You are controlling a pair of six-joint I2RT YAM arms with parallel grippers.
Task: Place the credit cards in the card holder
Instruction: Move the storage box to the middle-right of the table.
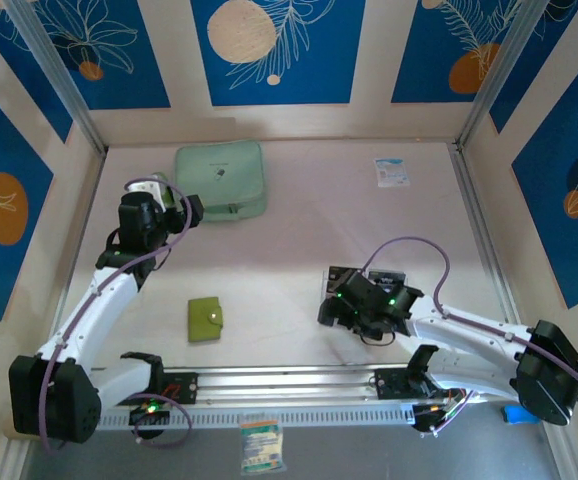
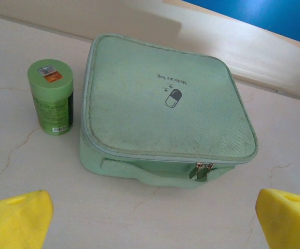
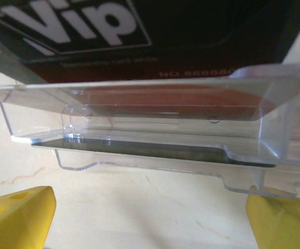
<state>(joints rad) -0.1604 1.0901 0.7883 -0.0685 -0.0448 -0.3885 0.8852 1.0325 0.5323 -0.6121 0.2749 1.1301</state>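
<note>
The credit cards stand in a clear plastic box; the front one is black with white "VIP" lettering. From above, the cards sit at the table's middle right. My right gripper is open just in front of the box, yellow fingertips on either side and nothing between them; from above, the right gripper is low beside the cards. The olive-green card holder lies closed near the front left. My left gripper is open, facing the mint-green case, and the left gripper is at the back left.
A mint-green zip case marked with a pill lies at the back left, and the same case shows from above. A green cylindrical can stands beside it. A white-and-blue packet lies at the back right. Walls ring the table.
</note>
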